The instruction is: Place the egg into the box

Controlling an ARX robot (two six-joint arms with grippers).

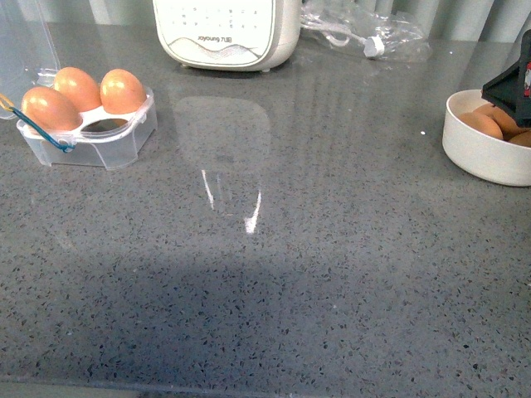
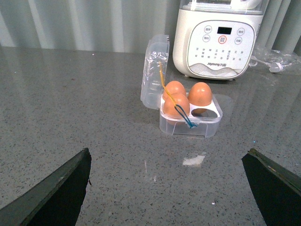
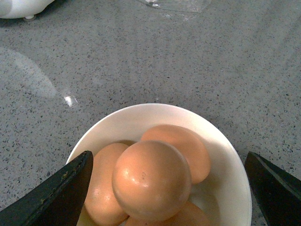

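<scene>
Front view shows the grey speckled stone desk (image 1: 332, 274) carrying a white kitchen appliance (image 1: 226, 31). The small clear plastic four-cell box (image 2: 188, 126) stands well ahead of the left fingers (image 2: 56, 193), which are spread and hold nothing. Its lid is open, three cells are filled and one is empty. The round white bowl (image 3: 225, 155) lies between the right fingers (image 3: 61, 190), spread either side of the topmost smooth orange-brown egg (image 3: 151, 181) without pinching it. By my judgement, grasp, carry and placing all remain. Both pairs of fingers are cut off at the rear, and the lower eggs are partly hidden.
</scene>
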